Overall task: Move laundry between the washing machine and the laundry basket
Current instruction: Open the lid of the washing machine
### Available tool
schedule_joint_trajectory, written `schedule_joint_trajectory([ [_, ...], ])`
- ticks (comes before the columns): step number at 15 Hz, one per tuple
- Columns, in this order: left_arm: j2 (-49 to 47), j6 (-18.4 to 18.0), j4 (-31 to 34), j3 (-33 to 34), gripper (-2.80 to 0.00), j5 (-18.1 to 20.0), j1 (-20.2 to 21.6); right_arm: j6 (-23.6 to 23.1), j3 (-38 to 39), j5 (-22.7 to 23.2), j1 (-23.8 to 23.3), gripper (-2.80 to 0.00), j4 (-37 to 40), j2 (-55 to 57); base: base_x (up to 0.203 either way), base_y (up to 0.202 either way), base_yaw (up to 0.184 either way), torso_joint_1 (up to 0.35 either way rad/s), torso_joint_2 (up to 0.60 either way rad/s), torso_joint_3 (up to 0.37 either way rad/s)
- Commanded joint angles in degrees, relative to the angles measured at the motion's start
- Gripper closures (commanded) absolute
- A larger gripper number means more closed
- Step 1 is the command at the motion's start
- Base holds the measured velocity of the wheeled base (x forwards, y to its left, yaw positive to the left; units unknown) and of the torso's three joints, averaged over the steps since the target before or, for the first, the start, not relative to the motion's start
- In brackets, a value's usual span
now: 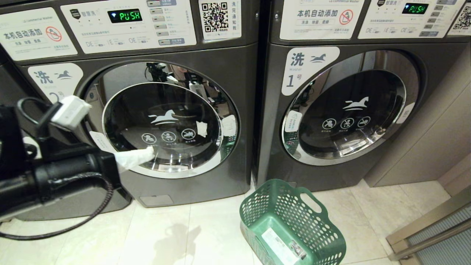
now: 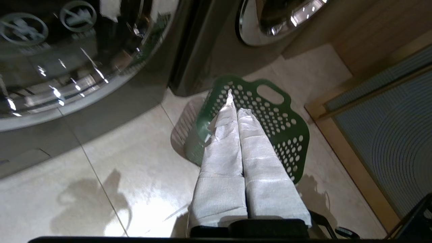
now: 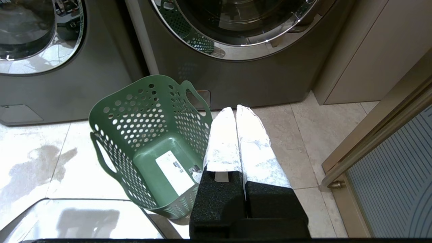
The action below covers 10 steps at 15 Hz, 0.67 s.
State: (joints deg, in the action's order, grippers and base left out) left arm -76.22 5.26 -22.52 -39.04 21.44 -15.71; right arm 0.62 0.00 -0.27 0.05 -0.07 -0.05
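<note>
The left gripper [image 1: 141,156], fingers pressed together and empty, hangs before the washing machine [image 1: 206,66], whose door is closed. No laundry shows; the laundry basket [image 1: 320,235] stands empty on the floor. Closed fingers could slip off the door's smooth rim.

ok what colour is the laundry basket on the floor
Green, with round holes all over its sides; the right wrist view shows it best.

A second grey front-loader marked 1 [image 1: 353,110] stands closed on pale floor tiles [image 1: 176,235], beside a beige cabinet panel [image 1: 434,140].
</note>
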Motion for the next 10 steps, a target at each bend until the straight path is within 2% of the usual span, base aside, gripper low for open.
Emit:
schedule_joint_trajectory([
  [1, -5.2, 1.1, -0.8, 1.2, 0.00, -4.8, -7.1, 0.0, 0.0, 0.0, 0.0, 0.00, 0.0, 0.0, 0.000, 0.000, 0.000, 0.000, 0.00, 0.000],
  [2, -6.3, 3.1, -1.8, 1.6, 0.00, -7.0, -10.9, 0.0, 0.0, 0.0, 0.0, 0.00, 0.0, 0.0, 0.000, 0.000, 0.000, 0.000, 0.00, 0.000],
  [4, -13.4, 5.5, -7.8, 1.6, 0.00, -8.7, -13.5, 0.0, 0.0, 0.0, 0.0, 0.00, 0.0, 0.0, 0.000, 0.000, 0.000, 0.000, 0.00, 0.000],
  [6, -20.5, 6.5, -22.6, 1.6, 0.00, -9.4, -14.5, 0.0, 0.0, 0.0, 0.0, 0.00, 0.0, 0.0, 0.000, 0.000, 0.000, 0.000, 0.00, 0.000],
  [7, -22.1, 6.8, -25.4, 1.5, 0.00, -9.5, -16.4, 0.0, 0.0, 0.0, 0.0, 0.00, 0.0, 0.0, 0.000, 0.000, 0.000, 0.000, 0.00, 0.000],
  [10, -22.4, 7.5, -26.3, 2.1, 0.00, -9.5, -18.2, 0.0, 0.0, 0.0, 0.0, 0.00, 0.0, 0.0, 0.000, 0.000, 0.000, 0.000, 0.00, 0.000],
])
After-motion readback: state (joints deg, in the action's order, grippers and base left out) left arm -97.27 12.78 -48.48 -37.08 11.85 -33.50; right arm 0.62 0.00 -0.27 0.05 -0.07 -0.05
